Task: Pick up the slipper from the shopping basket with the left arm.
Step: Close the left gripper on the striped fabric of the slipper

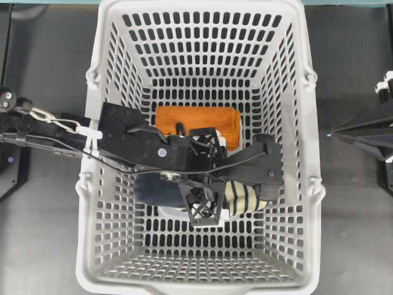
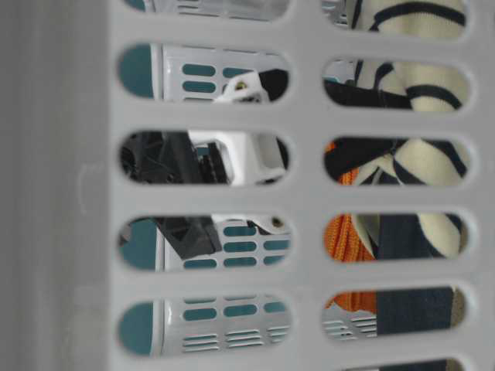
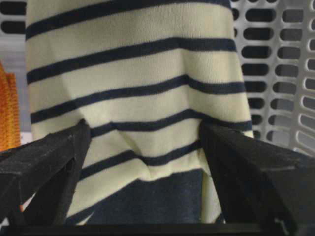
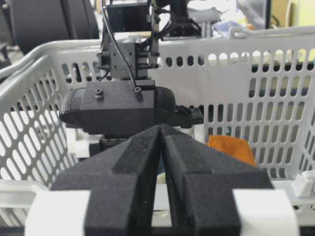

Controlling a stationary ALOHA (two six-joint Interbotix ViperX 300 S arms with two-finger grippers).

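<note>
The slipper (image 1: 242,198) lies on the floor of the shopping basket (image 1: 92,153), toward the middle and slightly to the near-right in the overhead view. Its upper is soft cream knit crossed by thin navy stripes, and its insole is dark navy; the toe end shows cream and striped, the heel end (image 1: 156,189) dark. In the left wrist view the striped fabric (image 3: 133,98) fills most of the picture, creased where it dips toward the navy insole at the bottom.

The left arm (image 1: 141,144) reaches over the basket's left rim and down into it. The left end effector (image 1: 206,178) stands wide open, its two black fingers (image 3: 44,167) one on each side of the slipper's upper and right against the cloth; whether they press it cannot be told, and it is not closed on anything.

A folded orange cloth (image 1: 196,123) lies just beyond the slipper, partly under the arm.

The right end effector (image 4: 161,147) sits outside the basket, beside its right wall, with its two fingers together and nothing between them. The basket rests on a dark counter (image 1: 43,246).
</note>
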